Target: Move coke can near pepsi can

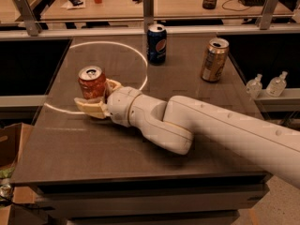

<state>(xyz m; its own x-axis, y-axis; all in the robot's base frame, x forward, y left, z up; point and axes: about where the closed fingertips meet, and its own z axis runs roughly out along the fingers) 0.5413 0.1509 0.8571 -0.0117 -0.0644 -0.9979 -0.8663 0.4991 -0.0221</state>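
Jaws stand apart and straddle the coke can (91,81), one finger (89,108) along its near side and the other behind it at its 3 o'clock, both pressing the wall. The gripper (93,93) sits low on the table (93,158), at the left. The can is upright between the fingers, well apart from the pepsi can (156,43), which is at about 2 o'clock from it.

To do the grasp well, I would close squarely on the can's lower body, firmly enough to carry it without denting the thin wall. Lift it only slightly, travel toward 2 o'clock, and stop short of the pepsi can. The gold can (214,60), at the pepsi can's 3 o'clock, must stay clear of the forearm.
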